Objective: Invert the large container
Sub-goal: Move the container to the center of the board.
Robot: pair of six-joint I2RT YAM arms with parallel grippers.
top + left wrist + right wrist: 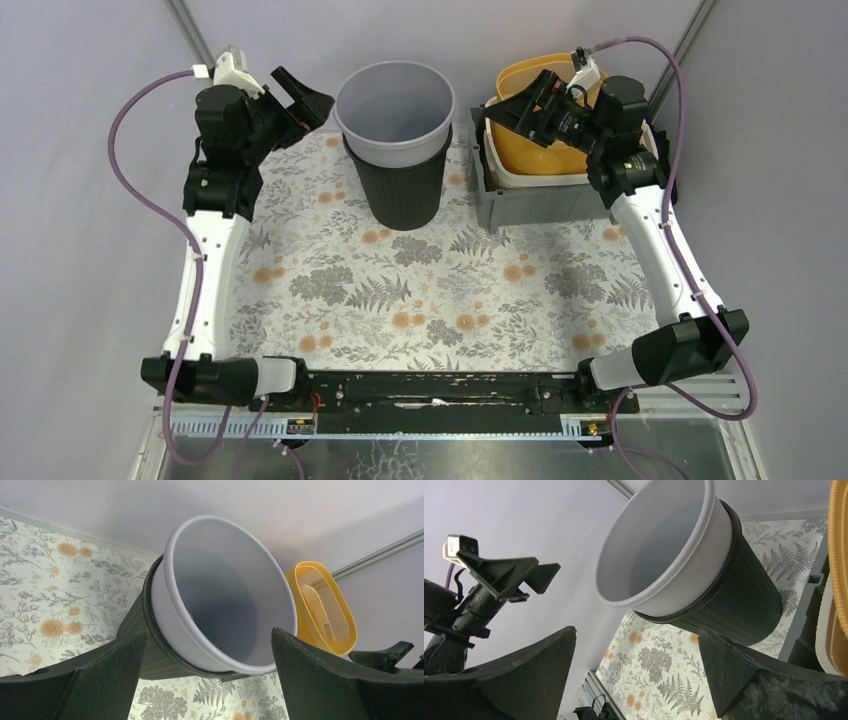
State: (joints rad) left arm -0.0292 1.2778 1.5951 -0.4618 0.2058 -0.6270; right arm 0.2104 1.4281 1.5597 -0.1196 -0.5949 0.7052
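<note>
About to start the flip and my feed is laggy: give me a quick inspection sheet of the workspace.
Surface: floral mat, flat.
Job's things: pale bucket nested upright in dark ribbed bin, openings up.
Clutter: grey crate at far right holding yellow basket.
Grippers: left gripper open beside the bin; right gripper open over the crate; both empty.
Cables: purple cables loop outside each arm.
Surroundings: pale walls.

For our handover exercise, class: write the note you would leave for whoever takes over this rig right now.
Left gripper: fingers open, empty, just left of the containers.
Right gripper: fingers open, empty, above the yellow basket.
White bucket sits nested in the dark ribbed bin, both upright, mouths up, on the floral mat.
Done: nothing turned over.
Left: the grasp and the whole turn upside down.
</note>
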